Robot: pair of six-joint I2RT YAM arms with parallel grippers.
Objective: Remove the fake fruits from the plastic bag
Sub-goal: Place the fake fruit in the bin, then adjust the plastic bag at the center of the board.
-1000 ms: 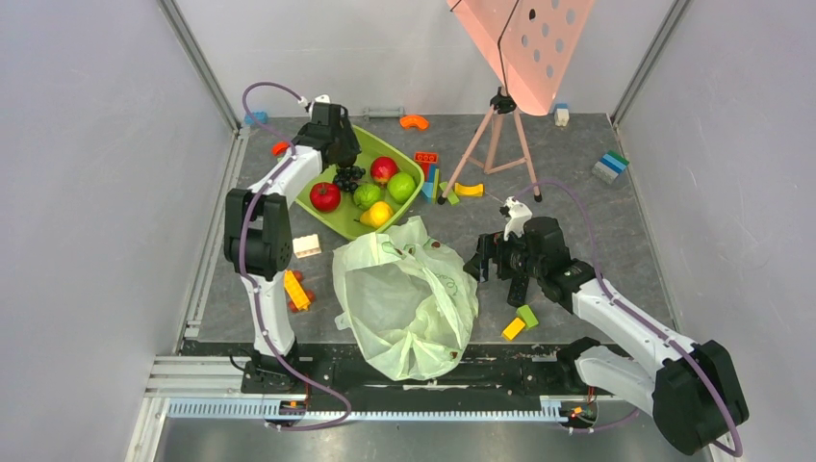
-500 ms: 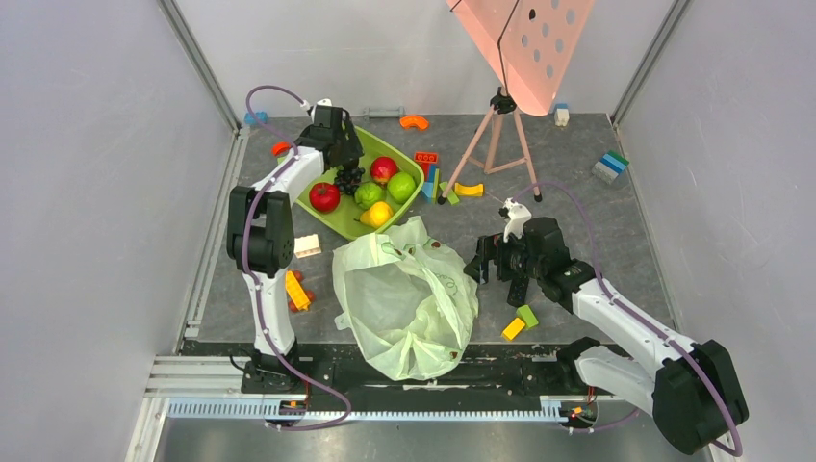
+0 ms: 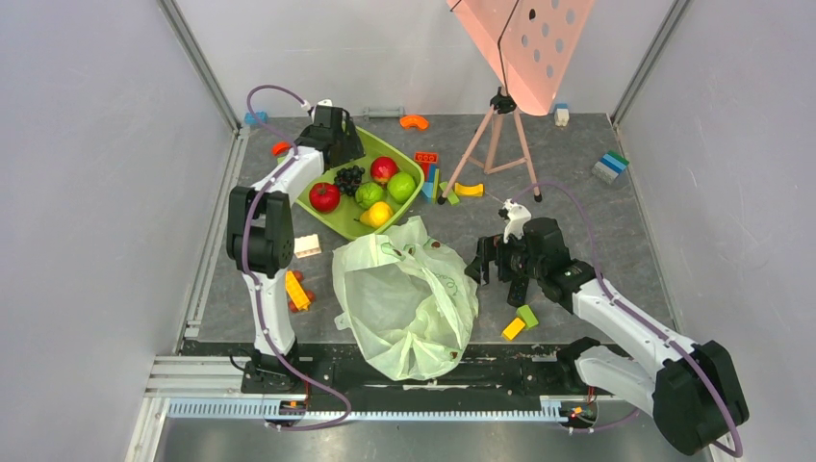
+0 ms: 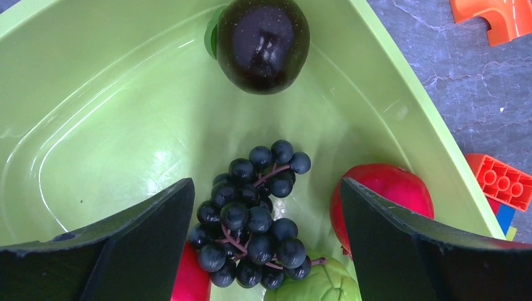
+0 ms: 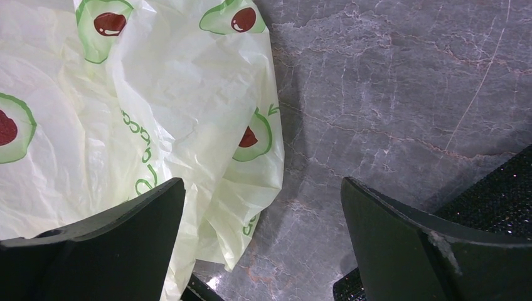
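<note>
The left gripper (image 4: 265, 188) hangs over the far left corner of the rigid lime-green tub (image 4: 408, 119). Its two black fingers stand wide apart and hold nothing. Below it, on the smooth floor of the tub, lies the black grape bunch (image 4: 254, 219), made of many small glossy balls on thin reddish stems. A dark round fruit (image 4: 262, 42), shiny and almost black, sits in the corner of the tub. A red fruit (image 4: 389, 188) lies beside the grapes, and a bumpy green fruit (image 4: 310, 285) touches the bunch. The tub stands on the far left part of the grey marbled table (image 5: 389, 94).

The plastic bag (image 3: 404, 294) lies crumpled at the middle of the table's near edge. It is thin, wrinkled and pale green, with printed avocado halves. The right gripper (image 5: 262, 183) is low at the bag's right edge, its fingers spread wide with nothing clamped between them.
</note>
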